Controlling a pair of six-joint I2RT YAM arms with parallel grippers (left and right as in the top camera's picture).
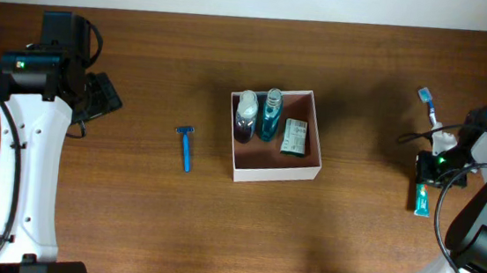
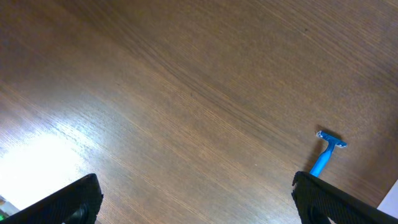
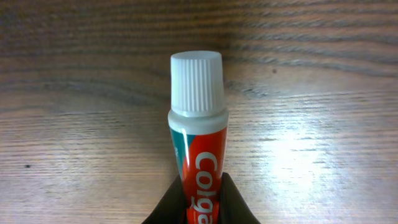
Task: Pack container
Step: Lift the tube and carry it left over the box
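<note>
I see the right gripper [image 3: 202, 202] clamped on the toothpaste tube [image 3: 198, 124], low over the table [image 1: 130, 224] near its right edge, left gripper [image 2: 199, 202] with fingers wide apart, holding nothing, blue razor [image 2: 326, 152] nearby, container [image 1: 276, 173] at table centre, two bottles [image 1: 245, 117] and a packet [image 1: 294, 137] inside

There is one box [image 1: 275, 174], and in it are two bottles [image 1: 245, 119] [image 1: 270, 117] and one packet [image 1: 294, 137]. At nine o'clock from the box lies one razor [image 1: 186, 147]. Out at three o'clock are one toothbrush [image 1: 429, 104] and one toothpaste tube [image 3: 196, 124].
</note>
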